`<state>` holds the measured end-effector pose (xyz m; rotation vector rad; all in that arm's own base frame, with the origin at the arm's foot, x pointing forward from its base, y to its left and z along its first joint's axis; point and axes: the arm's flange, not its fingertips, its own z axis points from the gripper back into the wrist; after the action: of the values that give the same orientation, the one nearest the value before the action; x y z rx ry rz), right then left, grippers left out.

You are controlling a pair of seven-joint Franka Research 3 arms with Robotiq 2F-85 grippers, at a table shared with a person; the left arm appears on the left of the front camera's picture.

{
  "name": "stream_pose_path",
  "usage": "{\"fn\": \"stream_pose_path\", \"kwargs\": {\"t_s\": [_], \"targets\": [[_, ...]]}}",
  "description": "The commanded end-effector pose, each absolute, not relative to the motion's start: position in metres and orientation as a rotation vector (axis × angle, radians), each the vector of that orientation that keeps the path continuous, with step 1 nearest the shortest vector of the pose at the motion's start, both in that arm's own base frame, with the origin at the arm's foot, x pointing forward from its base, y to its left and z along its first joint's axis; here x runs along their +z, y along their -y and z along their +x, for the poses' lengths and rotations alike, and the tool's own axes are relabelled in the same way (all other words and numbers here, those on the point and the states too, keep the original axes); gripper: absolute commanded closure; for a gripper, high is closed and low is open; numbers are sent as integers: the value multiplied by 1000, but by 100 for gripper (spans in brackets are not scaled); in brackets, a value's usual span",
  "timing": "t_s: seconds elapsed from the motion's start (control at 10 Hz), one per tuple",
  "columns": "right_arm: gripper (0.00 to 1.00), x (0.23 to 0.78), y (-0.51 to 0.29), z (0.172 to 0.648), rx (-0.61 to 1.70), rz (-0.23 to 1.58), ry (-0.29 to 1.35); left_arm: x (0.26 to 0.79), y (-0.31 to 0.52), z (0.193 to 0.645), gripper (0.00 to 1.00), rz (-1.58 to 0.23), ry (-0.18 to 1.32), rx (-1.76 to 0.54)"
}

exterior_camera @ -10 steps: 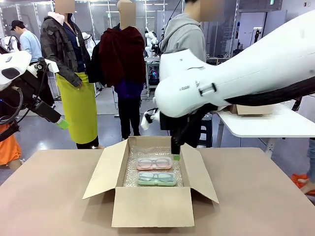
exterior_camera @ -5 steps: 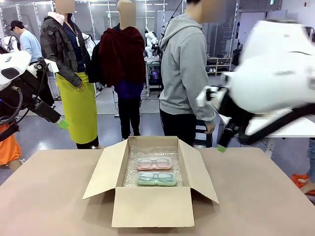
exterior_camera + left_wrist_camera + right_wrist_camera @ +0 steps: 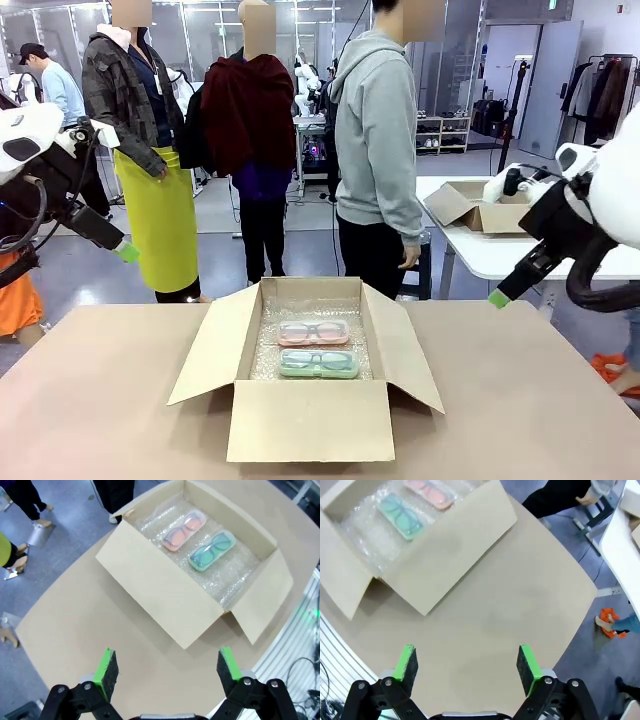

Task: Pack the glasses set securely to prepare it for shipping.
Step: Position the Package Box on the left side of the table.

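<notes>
Pink case [image 3: 313, 332] and mint green case [image 3: 319, 364] lie flat, side by side, on bubble wrap [image 3: 262, 352] in the bottom of the open cardboard box [image 3: 310, 422], whose flaps are folded out. Both long axes run straight across the front view, parallel to the box's near wall. Pink is on the far side, mint on the near side, and the spectacle outlines face up.

The box sits mid-bench [image 3: 90, 400], a plain tan top with rounded corners. Past the far edge a person in a grey hoodie [image 3: 378, 140] stands side-on. Behind are a grey floor and more people, and off to the right is a white table [image 3: 520, 255] carrying another open carton [image 3: 470, 205].

Over to the left fingers [image 3: 106, 667]: spread wide, high up, with bench top showing between them. The box lies well ahead of the tips, leaning toward the picture-right finger. From here the cases run on a slant and you look straight down into the box, with blue floor past the bench's curved edge.

Right fingers [image 3: 526, 662]: also spread wide over bench top. The box is ahead of the picture-left finger, with mint in full and pink cut by the top edge. Ahead of the other finger are tan surface, the bench corner, then floor.

The front view gives the standing people and the box's outer front wall, while the wrist views give the top-down look.
</notes>
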<state>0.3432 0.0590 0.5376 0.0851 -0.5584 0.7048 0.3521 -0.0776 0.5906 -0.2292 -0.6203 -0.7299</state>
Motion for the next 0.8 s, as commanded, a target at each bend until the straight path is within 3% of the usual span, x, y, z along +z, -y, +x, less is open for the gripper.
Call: {"fn": "stream_pose_path", "kwargs": {"t_s": [0.0, 0.1, 0.7], "targets": [[0, 495, -53, 332, 655, 175, 630, 593, 76, 352, 0, -235, 626, -738], [0, 538, -59, 343, 705, 85, 558, 593, 76, 352, 0, -235, 626, -738], [0, 538, -59, 343, 705, 85, 558, 591, 78, 352, 0, -229, 620, -730]]}}
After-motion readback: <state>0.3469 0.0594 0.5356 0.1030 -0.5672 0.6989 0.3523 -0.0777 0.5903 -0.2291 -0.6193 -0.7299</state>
